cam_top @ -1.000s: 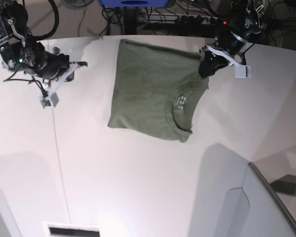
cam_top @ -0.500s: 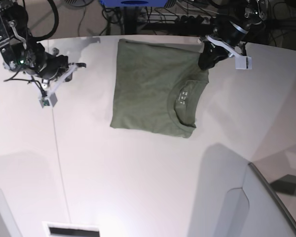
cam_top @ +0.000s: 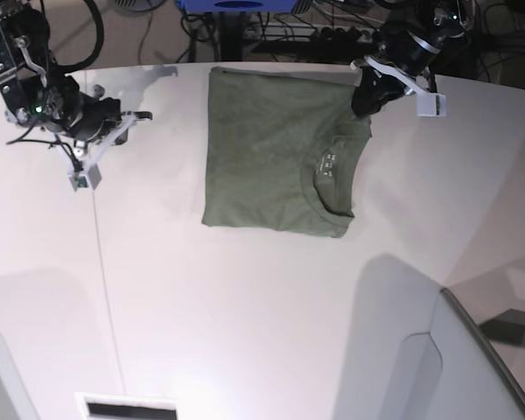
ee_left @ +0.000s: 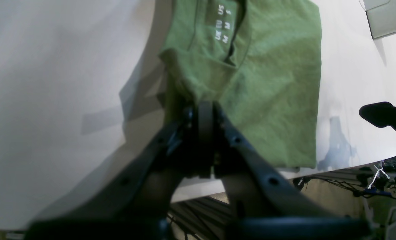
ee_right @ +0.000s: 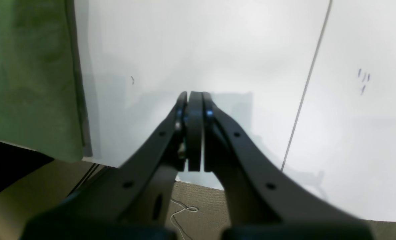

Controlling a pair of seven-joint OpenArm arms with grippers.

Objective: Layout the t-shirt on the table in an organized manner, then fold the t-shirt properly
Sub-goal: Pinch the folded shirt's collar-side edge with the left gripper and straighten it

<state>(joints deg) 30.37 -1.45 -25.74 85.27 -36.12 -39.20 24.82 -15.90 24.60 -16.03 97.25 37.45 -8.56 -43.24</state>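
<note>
The olive-green t-shirt (cam_top: 276,149) lies folded into a rectangle on the white table (cam_top: 245,315), near its far edge, collar (cam_top: 332,179) toward the right. My left gripper (cam_top: 365,102) is shut on the shirt's upper right corner; in the left wrist view (ee_left: 204,111) its fingers pinch the cloth (ee_left: 267,83) below the neck printing (ee_left: 221,26). My right gripper (cam_top: 127,122) is shut and empty over bare table left of the shirt; in the right wrist view (ee_right: 194,100) the shirt's edge (ee_right: 28,83) shows at the left.
A thin seam line (cam_top: 103,280) runs down the table at the left. A grey raised panel (cam_top: 437,367) stands at the front right, and a slot (cam_top: 127,409) sits at the front edge. Cables and a blue box (cam_top: 236,4) lie beyond the far edge.
My left gripper has pulled the shirt's corner up toward the far edge and the shirt has turned squarer to the table. The right arm has barely moved.
</note>
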